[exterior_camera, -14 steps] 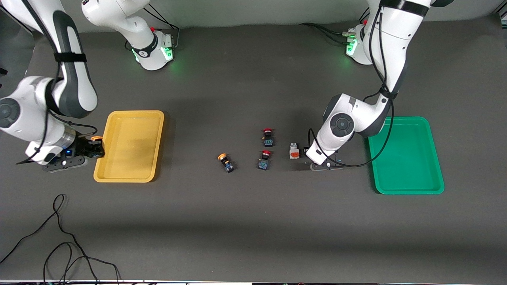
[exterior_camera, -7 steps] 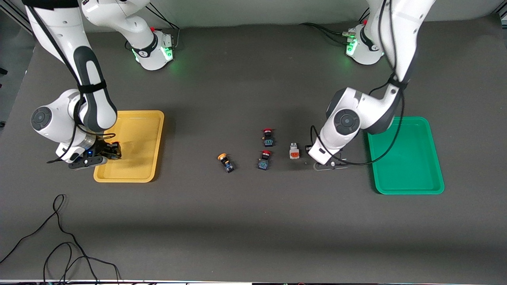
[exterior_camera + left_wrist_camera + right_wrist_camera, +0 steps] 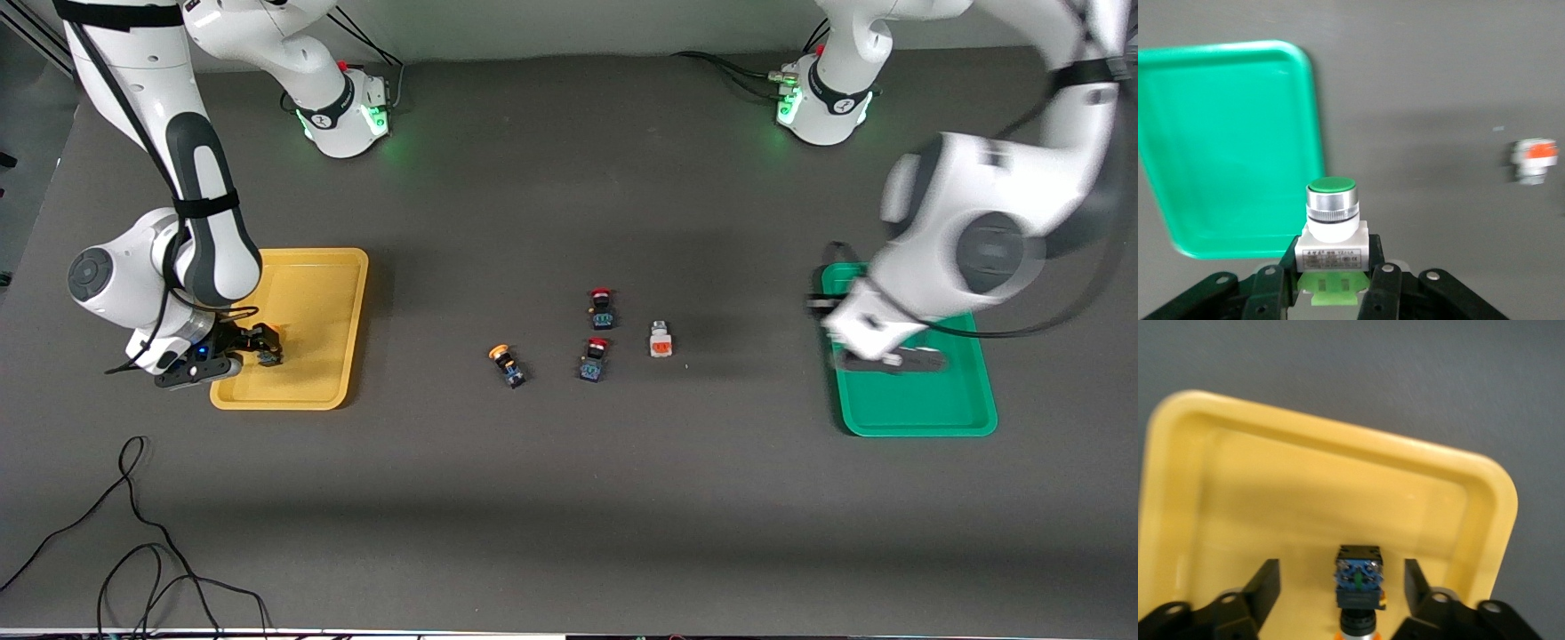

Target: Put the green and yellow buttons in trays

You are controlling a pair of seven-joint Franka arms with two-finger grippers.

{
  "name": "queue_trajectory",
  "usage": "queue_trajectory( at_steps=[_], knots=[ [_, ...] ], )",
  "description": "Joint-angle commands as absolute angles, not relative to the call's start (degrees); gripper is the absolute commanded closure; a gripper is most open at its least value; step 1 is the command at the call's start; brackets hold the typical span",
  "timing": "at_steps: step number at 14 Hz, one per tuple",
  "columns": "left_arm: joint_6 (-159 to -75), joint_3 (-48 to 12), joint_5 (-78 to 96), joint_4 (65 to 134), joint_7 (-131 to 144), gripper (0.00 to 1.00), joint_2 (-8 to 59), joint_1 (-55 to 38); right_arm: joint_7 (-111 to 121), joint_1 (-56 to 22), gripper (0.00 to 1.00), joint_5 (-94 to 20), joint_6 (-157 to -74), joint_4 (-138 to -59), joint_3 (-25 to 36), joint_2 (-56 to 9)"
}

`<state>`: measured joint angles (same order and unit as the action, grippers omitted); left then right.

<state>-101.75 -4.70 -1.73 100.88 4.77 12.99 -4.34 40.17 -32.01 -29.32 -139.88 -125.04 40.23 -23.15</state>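
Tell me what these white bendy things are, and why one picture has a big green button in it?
They are two robot arms sorting buttons into trays. One camera looks down from above; each wrist carries its own. The left gripper pinches a green-capped button, carrying it to the green tray. The right gripper is open over the yellow tray, a blue-bodied button between its fingers. On the table wait a yellow-capped button, two red-capped buttons and a white block.
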Motion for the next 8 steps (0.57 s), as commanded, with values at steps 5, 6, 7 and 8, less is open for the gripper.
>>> queue_trajectory(
  at_steps=[5,6,7,8],
  knots=[
    [-113.1,-5.4,-7.6,106.7,-14.2,1.0,19.0,9.7,21.3,-35.1,0.0,-15.3,-109.5,-99.7,41.2,-22.2],
    [-117.8,-5.4,-8.7,110.1,-14.3,1.0,19.2,10.5,16.6,-37.8,0.0,-14.4,-107.4,-97.1,41.2,-22.6],
    [-122.4,-5.4,-9.2,113.1,-14.4,1.0,19.9,11.5,11.9,-40.6,0.0,-13.2,-106.9,-96.2,41.1,-22.7],
    [-125.7,-5.4,-9.3,114.9,-15.3,1.0,20.3,13.1,7.6,-43.2,0.0,-13.0,-106.9,-96.2,41.0,-22.8]
  ],
)
